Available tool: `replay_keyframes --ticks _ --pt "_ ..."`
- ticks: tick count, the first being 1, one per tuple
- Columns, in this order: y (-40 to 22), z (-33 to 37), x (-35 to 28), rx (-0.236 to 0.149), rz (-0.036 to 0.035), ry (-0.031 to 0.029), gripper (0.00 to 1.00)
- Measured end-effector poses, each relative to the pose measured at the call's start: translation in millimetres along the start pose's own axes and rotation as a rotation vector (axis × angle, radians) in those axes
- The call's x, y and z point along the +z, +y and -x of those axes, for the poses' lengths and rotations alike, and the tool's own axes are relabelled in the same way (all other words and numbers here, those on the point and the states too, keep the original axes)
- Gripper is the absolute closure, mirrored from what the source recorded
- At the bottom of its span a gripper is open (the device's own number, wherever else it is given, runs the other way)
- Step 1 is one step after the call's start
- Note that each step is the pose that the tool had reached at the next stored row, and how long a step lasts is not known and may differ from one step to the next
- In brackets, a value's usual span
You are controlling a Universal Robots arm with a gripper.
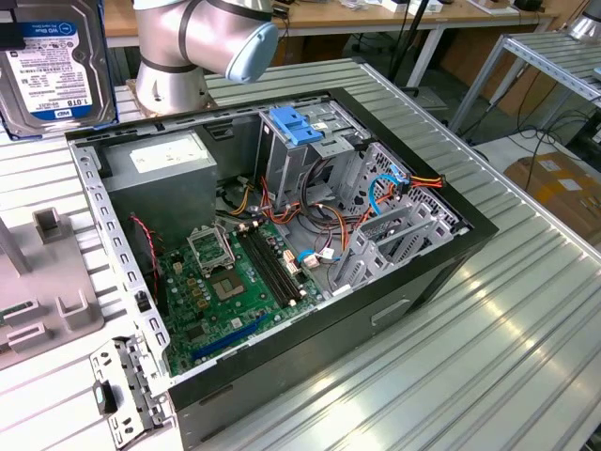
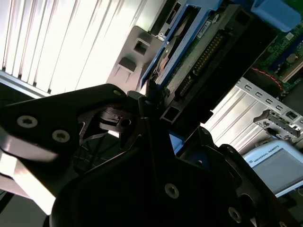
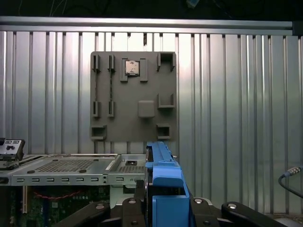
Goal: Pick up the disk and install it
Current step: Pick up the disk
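The disk [image 1: 52, 66] hangs in the air at the exterior view's far left, above the table, its white label with a blue band facing the camera. In the second wrist view its circuit-board underside [image 2: 199, 52] shows, edged by the blue carrier frame. In the first wrist view the disk [image 3: 163, 175] stands edge-on, and my gripper [image 3: 166, 210] is shut on its blue frame, one black finger on each side. The open computer case [image 1: 423, 282] lies below and to the exterior view's right of the disk.
Inside the case a light-blue bracket [image 1: 296, 127] sits on the drive cage, beside the grey power-supply box [image 1: 160, 160] and loose cables. A grey fixture plate [image 3: 132, 94] lies on the slatted table. A metal bracket [image 1: 127, 390] lies at the case's near corner. The arm's joint [image 1: 197, 38] stands behind the case.
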State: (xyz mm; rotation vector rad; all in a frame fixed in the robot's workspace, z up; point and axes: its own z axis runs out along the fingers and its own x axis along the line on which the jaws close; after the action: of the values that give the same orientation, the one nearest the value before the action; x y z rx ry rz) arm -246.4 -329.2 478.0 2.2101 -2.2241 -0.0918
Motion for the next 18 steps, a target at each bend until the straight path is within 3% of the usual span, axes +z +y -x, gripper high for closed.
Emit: replay_keyframes --ticks 18 --pt "-15.6 -6.0 -0.7 0.000 -0.0001 0.0000 0.63"
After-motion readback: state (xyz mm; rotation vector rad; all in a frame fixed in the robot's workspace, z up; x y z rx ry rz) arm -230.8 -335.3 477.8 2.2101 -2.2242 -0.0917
